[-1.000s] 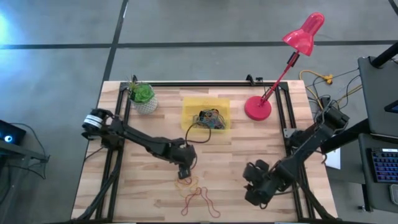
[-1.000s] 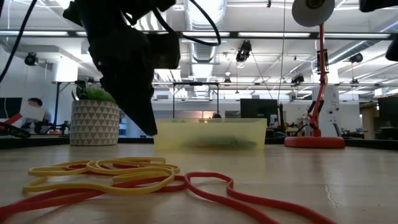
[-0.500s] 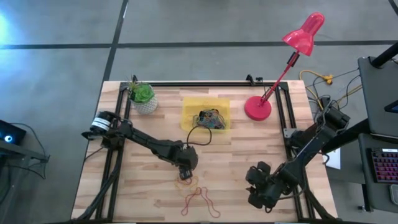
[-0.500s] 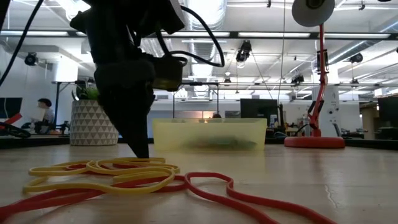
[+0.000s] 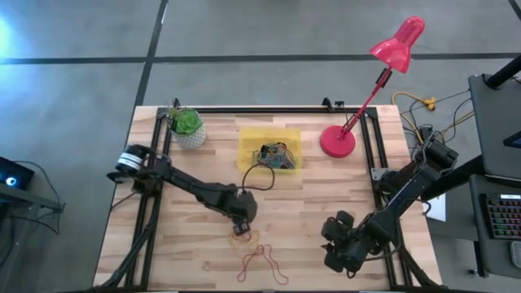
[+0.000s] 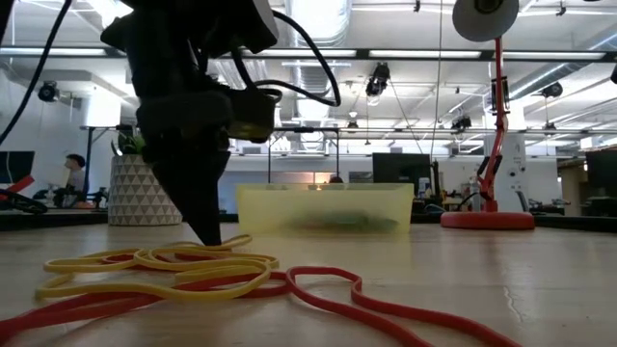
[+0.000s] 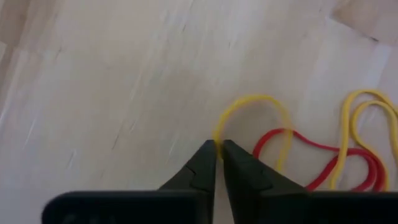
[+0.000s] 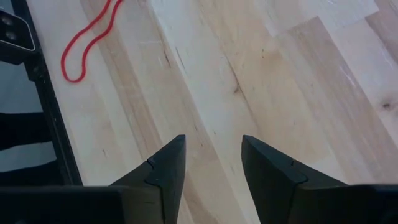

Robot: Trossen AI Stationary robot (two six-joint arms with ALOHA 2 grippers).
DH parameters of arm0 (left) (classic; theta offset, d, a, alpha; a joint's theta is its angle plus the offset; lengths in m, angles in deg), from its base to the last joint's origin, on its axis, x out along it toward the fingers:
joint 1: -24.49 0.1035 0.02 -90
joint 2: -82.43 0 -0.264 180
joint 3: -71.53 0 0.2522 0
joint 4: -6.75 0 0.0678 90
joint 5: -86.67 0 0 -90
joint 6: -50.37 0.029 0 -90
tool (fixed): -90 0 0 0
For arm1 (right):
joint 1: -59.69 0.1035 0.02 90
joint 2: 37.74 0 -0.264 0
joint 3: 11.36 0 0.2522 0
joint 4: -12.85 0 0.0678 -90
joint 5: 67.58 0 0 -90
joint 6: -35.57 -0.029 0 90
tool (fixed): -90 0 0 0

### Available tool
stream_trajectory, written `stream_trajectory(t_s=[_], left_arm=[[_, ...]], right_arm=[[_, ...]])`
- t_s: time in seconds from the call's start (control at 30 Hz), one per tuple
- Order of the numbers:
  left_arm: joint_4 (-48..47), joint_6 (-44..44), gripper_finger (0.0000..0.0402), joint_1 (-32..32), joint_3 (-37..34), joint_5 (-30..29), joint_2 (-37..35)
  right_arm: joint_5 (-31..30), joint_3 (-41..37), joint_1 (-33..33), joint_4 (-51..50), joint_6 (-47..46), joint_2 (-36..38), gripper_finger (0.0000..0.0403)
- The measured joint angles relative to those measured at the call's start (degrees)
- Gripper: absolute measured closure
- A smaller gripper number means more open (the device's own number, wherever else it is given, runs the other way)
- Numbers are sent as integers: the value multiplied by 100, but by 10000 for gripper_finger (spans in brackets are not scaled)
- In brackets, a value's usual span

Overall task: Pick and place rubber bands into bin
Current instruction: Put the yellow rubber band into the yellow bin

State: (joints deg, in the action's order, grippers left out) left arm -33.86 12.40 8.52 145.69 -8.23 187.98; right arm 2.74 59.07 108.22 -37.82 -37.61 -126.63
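The left pincer [image 7: 218,149] presses its tips down on the worktop [image 5: 326,203], closed on a yellow rubber band [image 7: 249,106] at the edge of the loose rubber bands [image 5: 254,248] lying just before it. The bin [image 5: 269,149] sits well beyond, more bands inside. The right pincer [image 8: 211,155] hovers apart, fingers parted, empty.

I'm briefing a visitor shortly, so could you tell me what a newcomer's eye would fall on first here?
Probably the bright red lamp at the table's far right corner, leaning out past the edge. Next, the left gripper at the middle of the table's near half, shut on a yellow rubber band in a small red and yellow tangle. Behind it sits the yellow bin, already holding a colourful clump.
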Motion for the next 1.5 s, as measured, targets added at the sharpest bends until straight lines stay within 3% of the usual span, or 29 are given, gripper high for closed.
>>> stream_trajectory(t_s=[0.3, 0.5, 0.67, 1.13, 1.5], left_arm=[[155, 366, 401, -7, -135, -446, -261], [578, 896, 401, 28, -158, -1057, -600], [1036, 1135, 401, 14, -218, -1120, -766], [3337, 2341, 401, 35, -271, -1854, -1585], [3932, 3323, 401, 758, -269, -1941, -1993]], right_arm=[[0, 2, 0, 1, -55, 0, 257], [0, -2, -2, 2, -42, 0, 257], [-41, -11, 0, -9, -39, 0, 260], [-151, -22, -2, -37, -16, -2, 268], [-174, -22, -17, -12, -90, -2, 270]])
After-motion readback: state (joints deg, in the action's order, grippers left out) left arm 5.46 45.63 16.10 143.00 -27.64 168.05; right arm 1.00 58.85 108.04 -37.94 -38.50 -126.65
